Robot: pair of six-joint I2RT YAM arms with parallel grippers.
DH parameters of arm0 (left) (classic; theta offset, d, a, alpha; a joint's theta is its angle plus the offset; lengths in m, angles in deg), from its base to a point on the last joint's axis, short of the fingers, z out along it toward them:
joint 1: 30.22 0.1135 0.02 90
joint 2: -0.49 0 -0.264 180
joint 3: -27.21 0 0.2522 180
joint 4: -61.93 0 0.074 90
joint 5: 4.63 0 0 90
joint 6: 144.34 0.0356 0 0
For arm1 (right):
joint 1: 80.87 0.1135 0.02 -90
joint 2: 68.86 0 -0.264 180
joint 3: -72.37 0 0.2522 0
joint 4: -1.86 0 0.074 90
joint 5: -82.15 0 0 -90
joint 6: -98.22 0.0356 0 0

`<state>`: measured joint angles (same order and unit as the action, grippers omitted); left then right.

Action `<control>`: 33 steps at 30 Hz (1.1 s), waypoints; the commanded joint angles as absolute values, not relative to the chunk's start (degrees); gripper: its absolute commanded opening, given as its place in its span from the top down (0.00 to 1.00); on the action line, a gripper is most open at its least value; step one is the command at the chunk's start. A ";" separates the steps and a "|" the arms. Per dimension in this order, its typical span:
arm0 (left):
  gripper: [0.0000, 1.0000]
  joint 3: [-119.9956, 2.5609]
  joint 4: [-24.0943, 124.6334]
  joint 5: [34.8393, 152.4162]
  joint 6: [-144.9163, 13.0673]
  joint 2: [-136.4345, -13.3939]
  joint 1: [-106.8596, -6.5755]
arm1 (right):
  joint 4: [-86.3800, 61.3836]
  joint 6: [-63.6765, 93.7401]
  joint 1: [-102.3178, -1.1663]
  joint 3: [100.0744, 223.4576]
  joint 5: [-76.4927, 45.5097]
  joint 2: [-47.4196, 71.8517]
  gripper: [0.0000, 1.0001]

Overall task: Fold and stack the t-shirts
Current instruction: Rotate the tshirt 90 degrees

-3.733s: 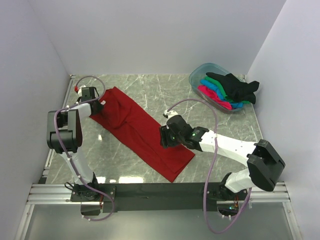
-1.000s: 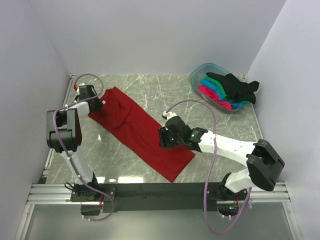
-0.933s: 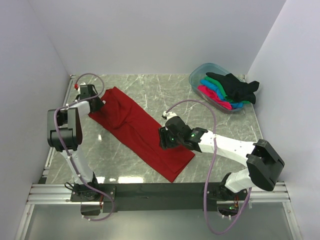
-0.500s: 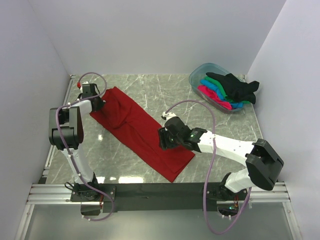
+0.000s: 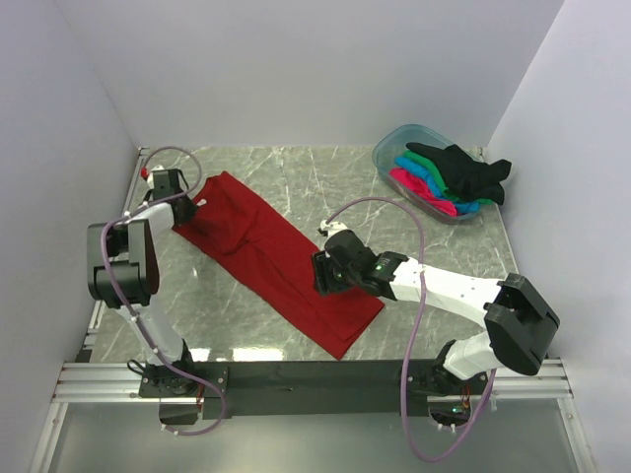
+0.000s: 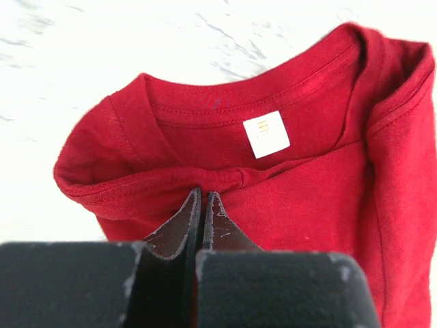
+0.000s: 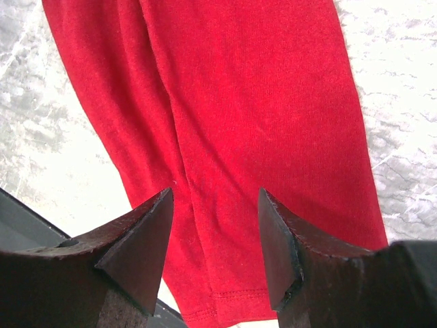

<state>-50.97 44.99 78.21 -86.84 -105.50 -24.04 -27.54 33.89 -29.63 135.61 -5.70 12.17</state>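
— Where is the dark red t-shirt [image 5: 271, 256]?
— Diagonal on the table [image 5: 325, 182], far left to near middle. The left jaws clamp its collar fold; the right jaws gape over it, contact unclear.

Folded high and bent back to the far left corner with the left pincer [image 6: 203, 195] clamped tight on a fold of the dark red t-shirt [image 6: 300, 184], and stretched low toward the middle with the right pincer [image 7: 215, 198] angled down, jaws spread wide apart.
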 commanded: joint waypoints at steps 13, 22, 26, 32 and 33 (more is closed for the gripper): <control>0.99 -46.15 44.73 74.65 -85.72 -97.78 -22.75 | -27.46 34.15 -28.84 136.49 -4.16 11.91 0.41; 0.83 -44.29 46.06 76.49 -85.63 -95.92 -22.66 | -27.63 34.32 -28.84 137.02 -4.69 12.96 0.41; 0.76 -44.12 46.05 78.42 -85.72 -95.49 -22.75 | -27.81 34.41 -28.92 136.76 -4.42 12.79 0.41; 0.73 -43.85 47.11 80.18 -85.72 -95.75 -22.75 | -27.81 34.50 -28.66 137.02 -4.69 13.05 0.41; 0.75 -43.94 46.94 80.35 -85.81 -95.84 -22.75 | -27.90 34.50 -28.66 137.02 -4.69 13.05 0.41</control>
<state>-43.98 44.53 78.49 -86.46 -97.90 -22.80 -27.83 34.13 -29.25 135.61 -5.44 12.74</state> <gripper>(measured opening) 0.260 0.593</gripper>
